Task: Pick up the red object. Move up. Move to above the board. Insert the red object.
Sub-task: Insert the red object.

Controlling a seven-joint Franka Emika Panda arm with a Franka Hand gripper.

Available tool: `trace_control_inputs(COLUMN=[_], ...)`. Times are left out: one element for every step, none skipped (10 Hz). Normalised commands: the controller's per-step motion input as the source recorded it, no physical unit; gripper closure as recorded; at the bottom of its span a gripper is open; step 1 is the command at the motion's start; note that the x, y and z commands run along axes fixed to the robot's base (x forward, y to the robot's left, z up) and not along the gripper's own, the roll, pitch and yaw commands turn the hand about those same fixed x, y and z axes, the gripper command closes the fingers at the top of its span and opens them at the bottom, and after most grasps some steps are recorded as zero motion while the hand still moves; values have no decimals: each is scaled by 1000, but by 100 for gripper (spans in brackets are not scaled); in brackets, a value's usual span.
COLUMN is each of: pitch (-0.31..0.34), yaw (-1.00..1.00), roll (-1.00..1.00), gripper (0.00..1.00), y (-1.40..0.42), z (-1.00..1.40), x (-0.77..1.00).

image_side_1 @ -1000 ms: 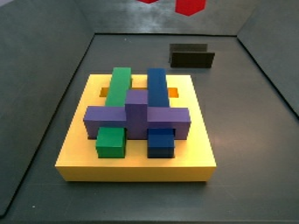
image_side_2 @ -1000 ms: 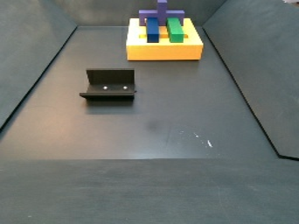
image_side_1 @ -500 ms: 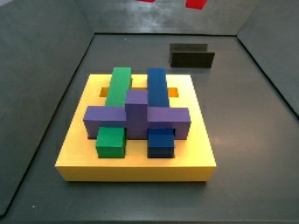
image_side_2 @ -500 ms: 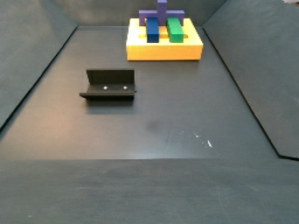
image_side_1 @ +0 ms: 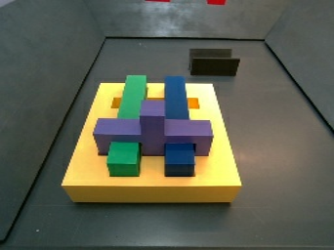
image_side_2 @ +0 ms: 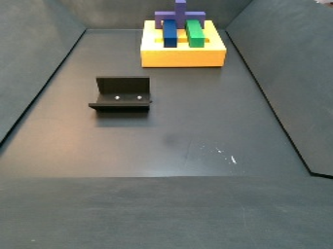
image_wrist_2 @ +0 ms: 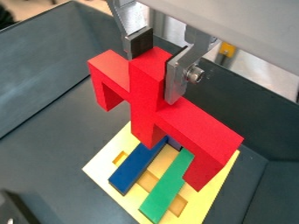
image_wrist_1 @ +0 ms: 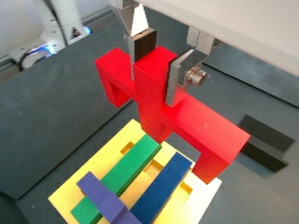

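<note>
Red object (image_wrist_1: 163,109) clamped at centre stub between gripper (image_wrist_1: 160,58) fingers, high above board (image_wrist_2: 216,185). Slivers at top edge of side view (image_side_1: 216,2) thinner than a second ago: barely climbing now. Next, likely: align over recess, descend.

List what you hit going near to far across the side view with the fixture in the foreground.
Dark L-shaped fixture → thick yellow square board carrying the green, blue and purple blocks. The claw, shut on the bright red stepped object, is not in that view.
</note>
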Motion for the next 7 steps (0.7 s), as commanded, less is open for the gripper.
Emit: trace_control_inputs(pitch=[0,0,0,-26,-54,-63,-84], yaw=[0,0,-11,0,0,0,0], roll=[3,0,0,-4,-40,-83,-116], gripper=[100,100,100,100,100,100,100], y=[17,11,129,157,169,163,177], z=[0,-223,-529,-803,-794,-840,-840], x=[0,0,0,0,0,0,66])
